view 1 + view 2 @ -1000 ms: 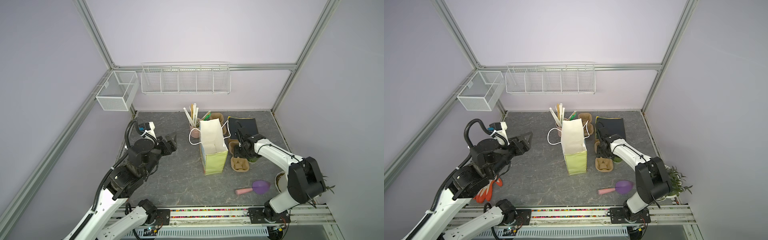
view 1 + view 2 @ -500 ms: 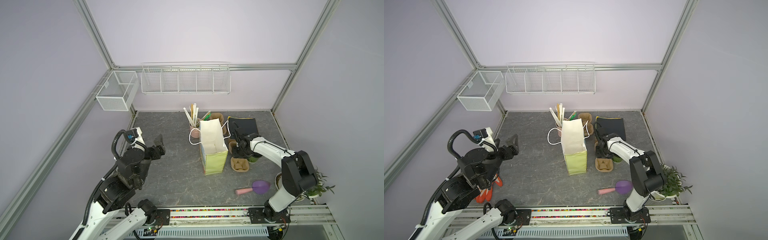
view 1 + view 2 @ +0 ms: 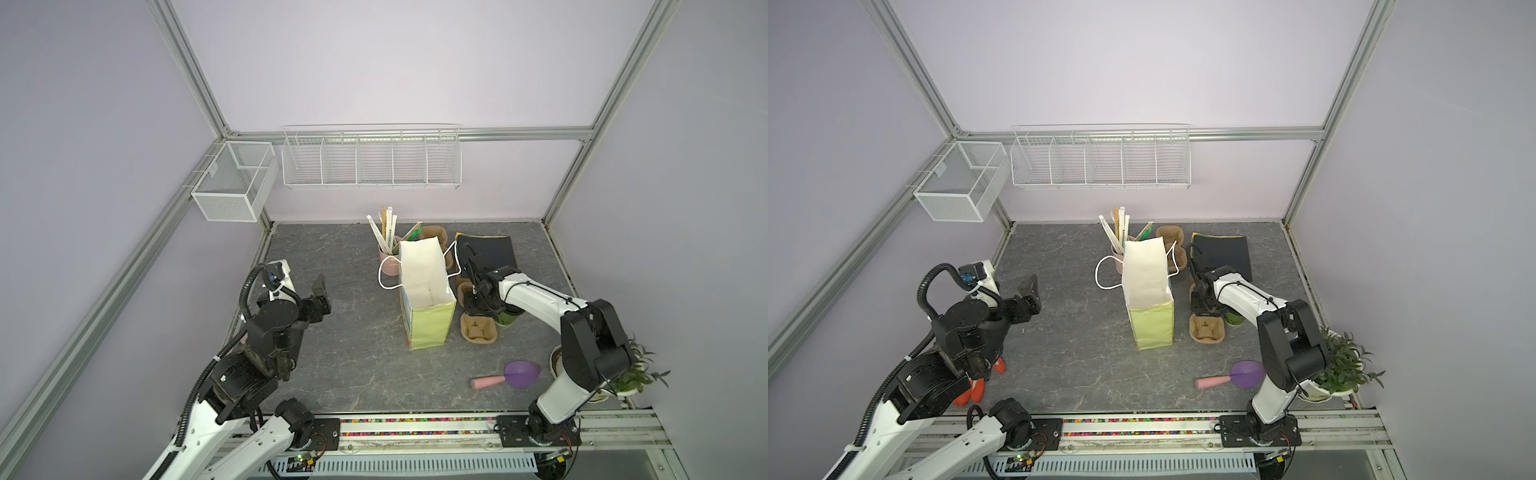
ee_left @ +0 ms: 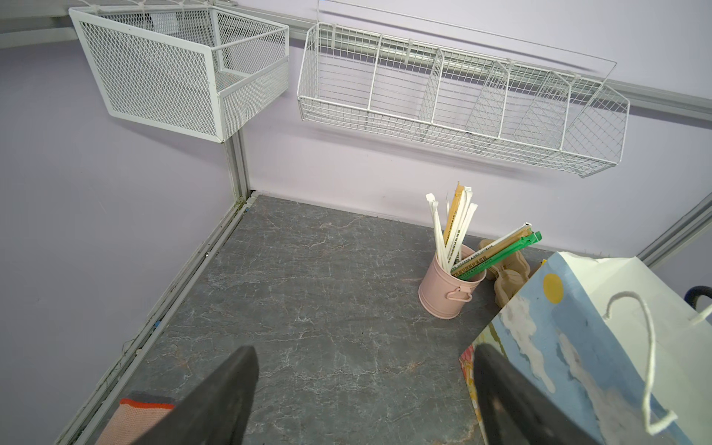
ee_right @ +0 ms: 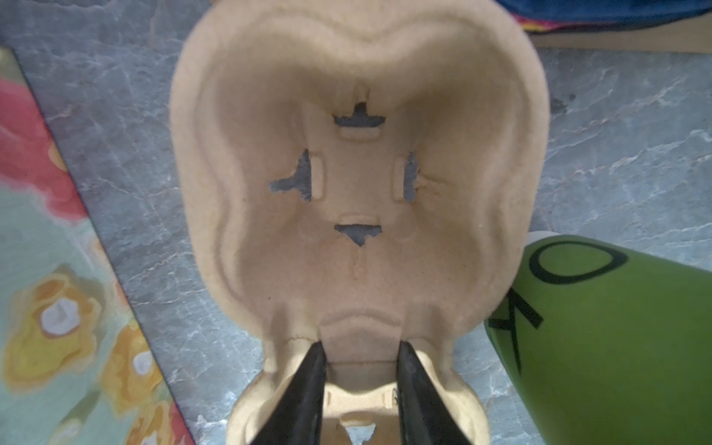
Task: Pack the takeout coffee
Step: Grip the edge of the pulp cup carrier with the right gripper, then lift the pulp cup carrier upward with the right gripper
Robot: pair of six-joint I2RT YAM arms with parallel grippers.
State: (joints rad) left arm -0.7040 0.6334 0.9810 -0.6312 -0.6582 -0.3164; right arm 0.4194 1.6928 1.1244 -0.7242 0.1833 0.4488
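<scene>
Surface (image 3: 332, 257) status: coffee cup (image 5: 616, 327) sits beside cup carrier (image 5: 358, 173), toward right edge, not in bag (image 3: 424, 270); right hand (image 5: 360, 345) pinches carrier's centre rib; left hand (image 4: 364, 348) open, empty. Packing looks barely started.

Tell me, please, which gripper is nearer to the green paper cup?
The right. The right gripper is at the pulp cup carrier directly beside the green cup; the left gripper is far off, beyond the paper bag.
</scene>
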